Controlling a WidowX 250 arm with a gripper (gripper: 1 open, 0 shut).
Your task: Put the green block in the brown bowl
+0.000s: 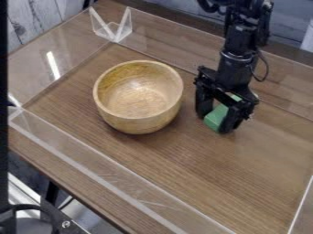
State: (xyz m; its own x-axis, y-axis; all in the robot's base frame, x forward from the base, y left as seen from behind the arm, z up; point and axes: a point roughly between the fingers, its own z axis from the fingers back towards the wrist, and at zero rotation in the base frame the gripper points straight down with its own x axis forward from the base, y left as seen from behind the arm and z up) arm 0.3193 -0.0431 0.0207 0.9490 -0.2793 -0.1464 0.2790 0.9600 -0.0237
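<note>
Green, the block [217, 118] lies between the open gripper's [224, 113] fingers.

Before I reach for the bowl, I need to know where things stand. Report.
Hand open, over green block. Block on table, outside bowl. Bowl upright, nothing in it.

One bowl [138, 97], one green block [217, 117].
</note>
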